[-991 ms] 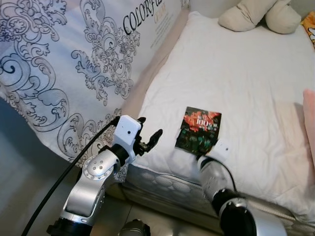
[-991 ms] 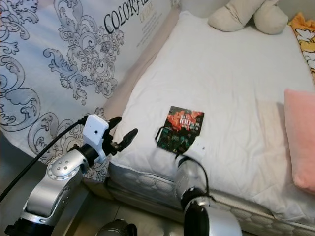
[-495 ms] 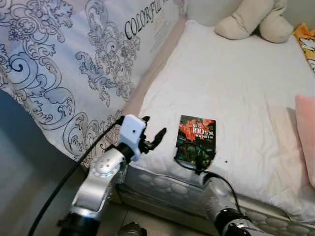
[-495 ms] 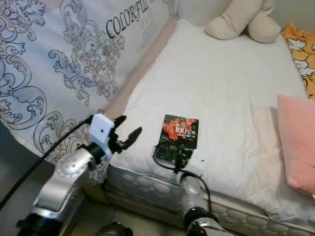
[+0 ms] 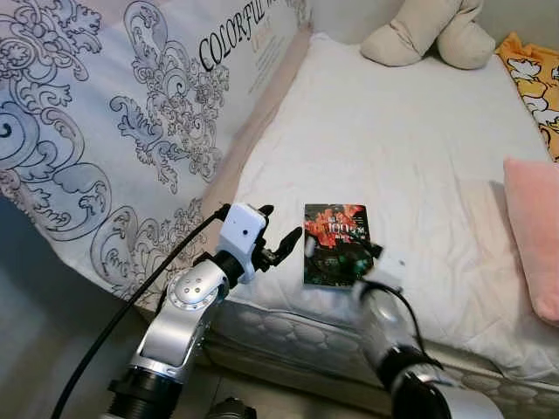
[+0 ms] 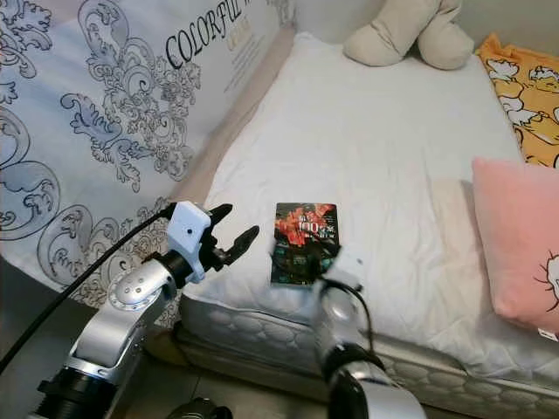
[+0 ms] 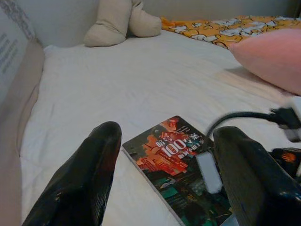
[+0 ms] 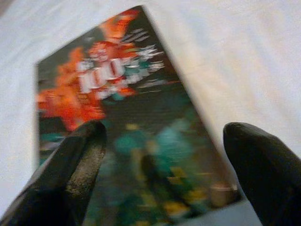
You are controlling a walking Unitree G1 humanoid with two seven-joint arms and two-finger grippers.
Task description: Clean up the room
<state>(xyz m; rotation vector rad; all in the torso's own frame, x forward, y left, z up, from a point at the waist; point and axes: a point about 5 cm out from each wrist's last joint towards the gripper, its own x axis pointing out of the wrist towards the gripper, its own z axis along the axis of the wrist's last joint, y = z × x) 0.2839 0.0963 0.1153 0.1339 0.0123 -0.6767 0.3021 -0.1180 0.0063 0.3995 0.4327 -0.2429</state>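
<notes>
A thin book (image 5: 332,234) with a dark cover, red art and "100" lies flat on the white mattress (image 5: 410,148) near its front edge. My left gripper (image 5: 278,227) hovers open just left of the book, at the mattress edge; in the left wrist view its black fingers (image 7: 89,174) frame the book (image 7: 171,153). My right arm (image 5: 384,301) reaches up from below the bed edge. The right gripper (image 8: 167,136) is open low over the book's near end, one finger to each side of the blurred cover (image 8: 131,108). Nothing is held.
A pink pillow (image 5: 534,236) lies at the right of the bed, an orange patterned blanket (image 5: 534,83) behind it and a beige plush toy (image 5: 428,35) at the head. A tall ornate-printed panel (image 5: 122,122) leans along the bed's left side. The floor (image 5: 44,367) is lower left.
The camera has shifted a little. My right gripper dipped back to the bed edge, then came forward over the book's near end. The left gripper stays open beside the book.
</notes>
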